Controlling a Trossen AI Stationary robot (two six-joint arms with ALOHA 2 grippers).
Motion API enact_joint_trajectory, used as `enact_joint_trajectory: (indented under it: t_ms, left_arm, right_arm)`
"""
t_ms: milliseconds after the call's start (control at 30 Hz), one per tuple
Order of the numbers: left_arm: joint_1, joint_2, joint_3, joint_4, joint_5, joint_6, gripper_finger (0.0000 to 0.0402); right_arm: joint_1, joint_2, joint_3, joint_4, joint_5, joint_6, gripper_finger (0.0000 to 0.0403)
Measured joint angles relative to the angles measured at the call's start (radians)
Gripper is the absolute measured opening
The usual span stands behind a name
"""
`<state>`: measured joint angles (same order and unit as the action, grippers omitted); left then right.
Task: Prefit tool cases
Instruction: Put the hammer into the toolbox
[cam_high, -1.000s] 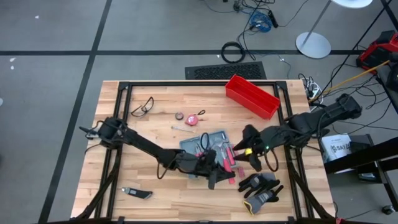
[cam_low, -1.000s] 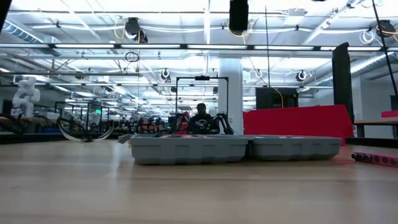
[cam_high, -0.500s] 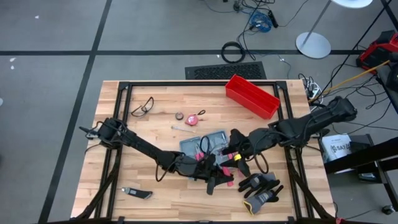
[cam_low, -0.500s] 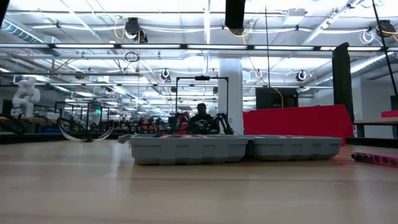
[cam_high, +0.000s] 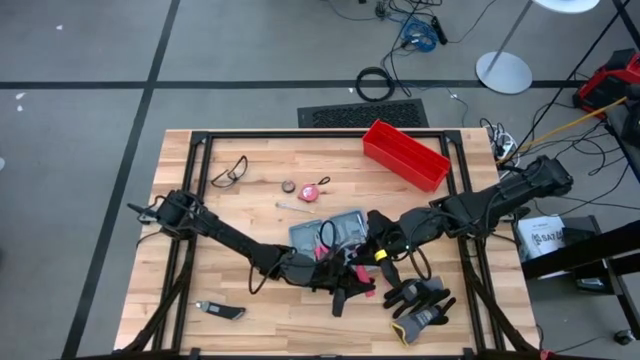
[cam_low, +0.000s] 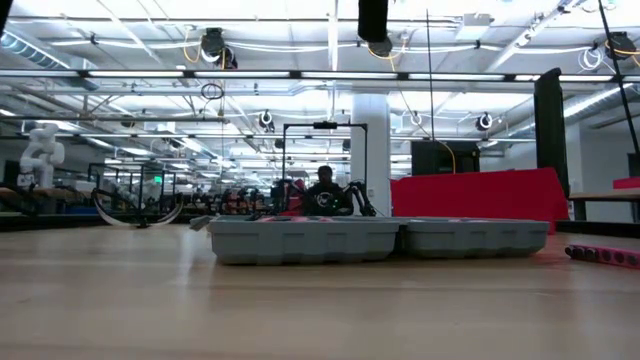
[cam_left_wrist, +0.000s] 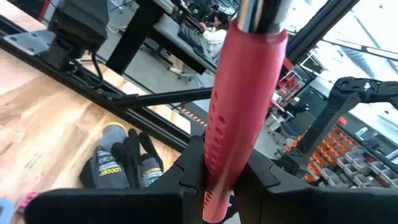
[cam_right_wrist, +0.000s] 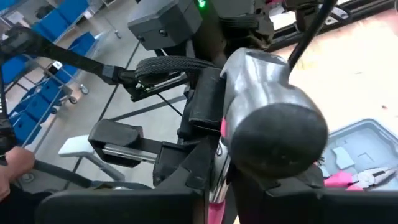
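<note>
Case axis: tool case (cam_high: 332, 232) lies open and flat, long axis running left–right with a slight tilt; in the low view (cam_low: 380, 238) its two halves sit side by side.
Case look: grey-blue shell, grey moulded inside, pink-handled tools in the slots.
Case place: table (cam_high: 250, 200) centre, nearer than the red bin (cam_high: 405, 153).
Left gripper (cam_high: 345, 285): just near of the case's right end, clamped on a red tool handle (cam_left_wrist: 239, 106) standing up between its fingers.
Right gripper (cam_high: 378, 245): at the case's right edge, closed on a hammer (cam_right_wrist: 273, 124) with a dark grey head.
Nearby: black gloves (cam_high: 418, 300) at the near right.
</note>
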<state>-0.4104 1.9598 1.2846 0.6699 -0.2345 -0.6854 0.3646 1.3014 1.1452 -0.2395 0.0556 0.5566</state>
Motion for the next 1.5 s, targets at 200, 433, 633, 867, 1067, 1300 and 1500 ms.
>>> enact_joint_trajectory:
  t_ms: [200, 433, 633, 867, 1067, 1300, 1500]
  left_arm:
    - [-0.007, 0.001, 0.000, -0.080, -0.006, -0.049, 0.0081]
    - [-0.011, -0.014, 0.003, -0.191, -0.056, -0.098, 0.0086]
    - [-0.067, -0.132, -0.002, -0.478, 0.025, 0.003, 0.0087]
    - [-0.226, -0.389, 0.000, -0.906, -0.534, 0.023, 0.0088]
    - [-0.343, -0.519, 0.000, -1.027, -0.897, 0.121, 0.0088]
    - [-0.355, -0.560, 0.000, -1.189, -1.018, 0.115, 0.0089]
    - [-0.334, -0.559, 0.000, -1.278, -1.019, 0.057, 0.0089]
  right_arm:
    - [-0.052, 0.000, 0.002, -0.068, -0.040, 0.010, 0.0034]
    - [-0.055, -0.029, -0.002, -0.072, -0.030, -0.022, 0.0033]
    - [-0.067, -0.091, 0.003, -0.206, 0.089, -0.036, 0.0031]
    - [-0.208, -0.127, -0.110, -0.219, -0.024, 0.050, 0.0031]
    - [-0.373, -0.089, -0.306, 0.063, -0.275, 0.174, 0.0031]
    - [-0.425, 0.040, -0.454, 0.392, -0.375, 0.232, 0.0031]
    - [-0.424, 0.185, -0.452, 0.564, -0.429, 0.215, 0.0031]
